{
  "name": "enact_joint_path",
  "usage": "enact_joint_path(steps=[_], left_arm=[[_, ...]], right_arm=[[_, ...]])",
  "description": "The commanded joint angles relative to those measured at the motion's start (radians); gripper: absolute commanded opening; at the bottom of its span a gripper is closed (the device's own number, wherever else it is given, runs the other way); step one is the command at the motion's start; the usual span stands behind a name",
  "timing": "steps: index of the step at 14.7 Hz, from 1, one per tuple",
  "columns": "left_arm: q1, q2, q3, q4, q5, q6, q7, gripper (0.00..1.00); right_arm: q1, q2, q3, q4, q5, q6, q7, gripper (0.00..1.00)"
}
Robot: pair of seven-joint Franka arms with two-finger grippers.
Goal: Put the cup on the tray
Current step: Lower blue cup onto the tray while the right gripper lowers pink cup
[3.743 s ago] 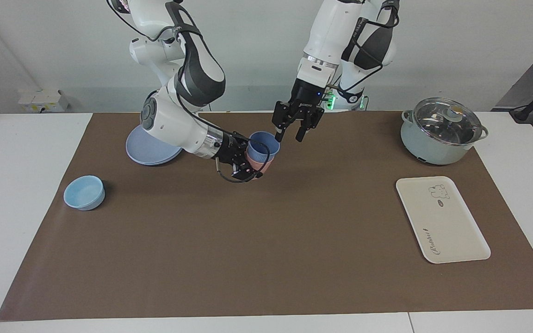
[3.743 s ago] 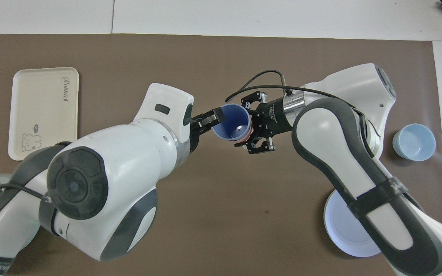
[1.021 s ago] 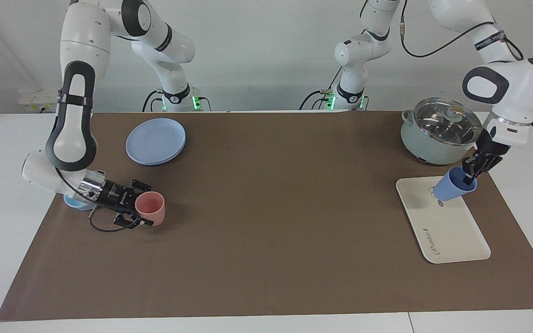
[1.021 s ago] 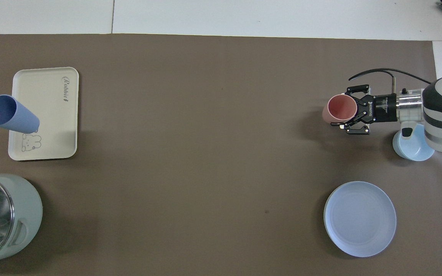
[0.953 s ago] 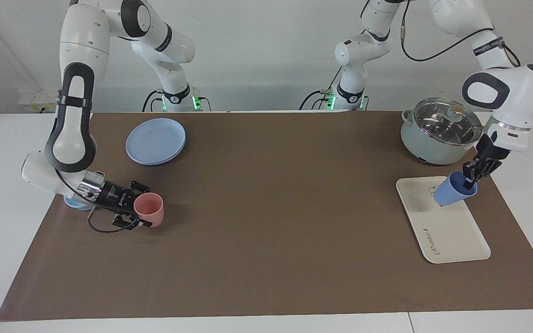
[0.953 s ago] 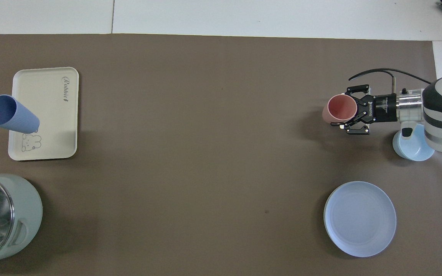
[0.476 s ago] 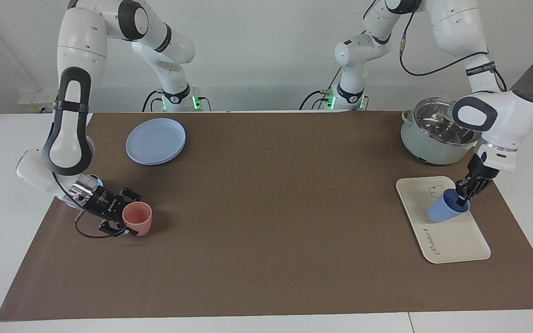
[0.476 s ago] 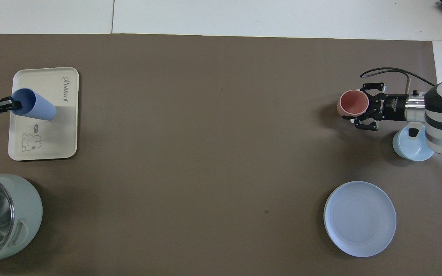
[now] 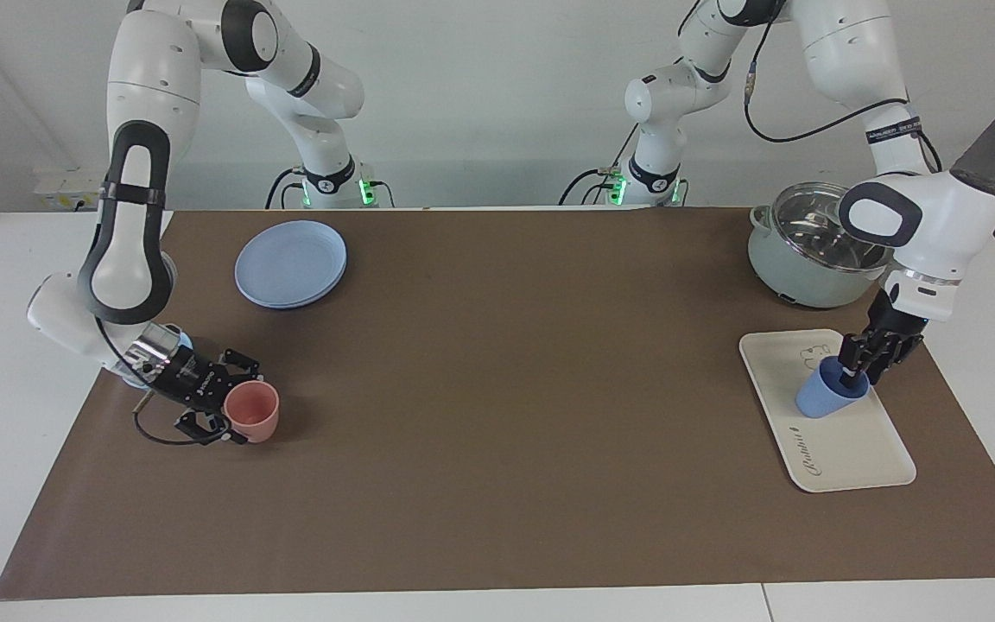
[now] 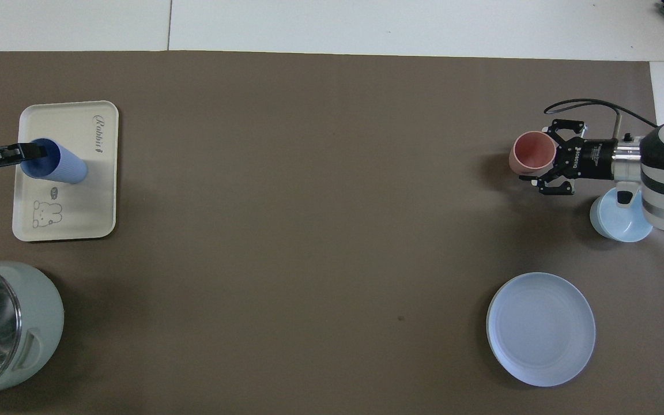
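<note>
On the tray (image 9: 852, 453), at the left arm's end of the table, the cup (image 9: 827, 394) now rests, lowered from its tilted hang a second ago; the left gripper (image 9: 856, 373) is at its rim, whether pinching or letting go I cannot tell. Placement looks nearly finished. The right gripper (image 9: 234, 413) is letting go of the pink cup (image 9: 252, 410), now down on the mat

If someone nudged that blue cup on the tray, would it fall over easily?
Probably. The blue cup is tall, narrow and tapered, tilted to one side on the tray, so a sideways push might tip it. It looks like thin plastic, likely light, and round enough to roll.
</note>
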Motion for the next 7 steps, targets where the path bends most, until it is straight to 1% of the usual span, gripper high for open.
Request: enact_joint_path(steps=[1,2,4,5,7], left_arm=[[-0.020,-0.054,0.014,0.068,0.039,-0.160,0.017,1.00],[-0.026,-0.069,0.010,0.095,0.095,-0.219,0.012,1.00],[-0.058,-0.095,0.011,0.144,0.155,-0.334,-0.014,1.00],[-0.076,-0.111,0.011,0.160,0.186,-0.381,-0.037,1.00],[-0.130,-0.169,0.008,0.160,0.246,-0.466,-0.087,1.00]], right_arm=[[-0.003,-0.045,0.006,-0.014,-0.137,0.022,-0.040,1.00],[-0.001,-0.059,0.004,-0.015,-0.188,0.022,-0.040,1.00],[-0.003,-0.076,0.004,-0.013,-0.319,0.022,-0.037,1.00],[-0.006,-0.085,0.006,-0.008,-0.359,0.022,-0.036,1.00],[-0.007,-0.100,0.006,-0.007,-0.396,0.022,-0.071,1.00]])
